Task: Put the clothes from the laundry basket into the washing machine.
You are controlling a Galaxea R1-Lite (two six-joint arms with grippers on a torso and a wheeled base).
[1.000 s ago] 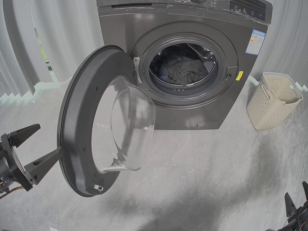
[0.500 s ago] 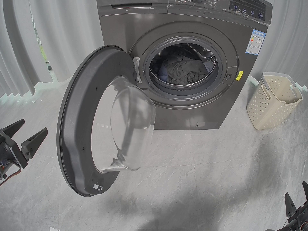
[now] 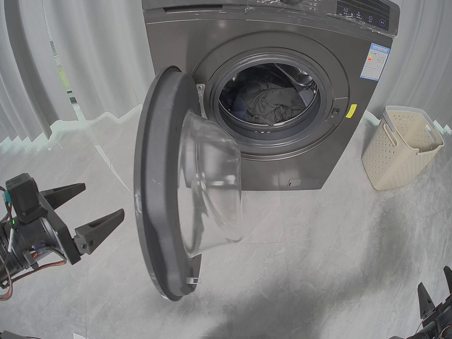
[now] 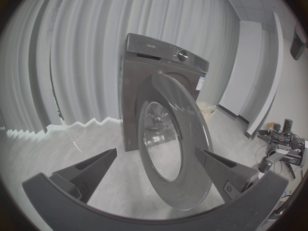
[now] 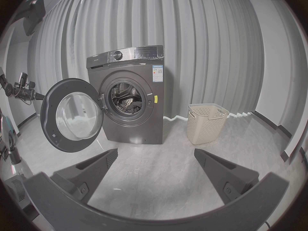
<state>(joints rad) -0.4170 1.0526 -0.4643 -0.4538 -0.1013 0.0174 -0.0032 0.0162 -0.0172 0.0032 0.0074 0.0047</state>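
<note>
Head view. The washing machine (image 3: 188,38) stands with its door (image 3: 157,189) half swung, nearly edge-on to this camera, glass bowl facing the drum. Clothes (image 3: 270,102) lie in a dark heap inside the drum, low and close to the front lip. The laundry basket (image 3: 400,151) sits on the floor just beside the machine's right flank. No cloth shows above its rim, and its bottom is hidden. The left gripper (image 3: 104,198) hangs near the door's outer face, fingers spread, holding nothing, apart from the door. The right gripper (image 3: 435,290) is low and well away from everything.

Left wrist view. The fingers are splayed wide and the door's outer face lies between them in the line of sight, farther off. This face is what the head view hides.

Right wrist view. The jaws are parted and empty. From here the door's inner side, the open drum and the basket line up side by side, giving a layout neither other camera offers.

Judgement: loading looks done, and shutting the door seems the step in hand.

Risks:
- A spread fingertip glances off the curved rim and the push skids.
- The door stops short of the latch.
- Cloth near the lip gets trapped in the seal.
</note>
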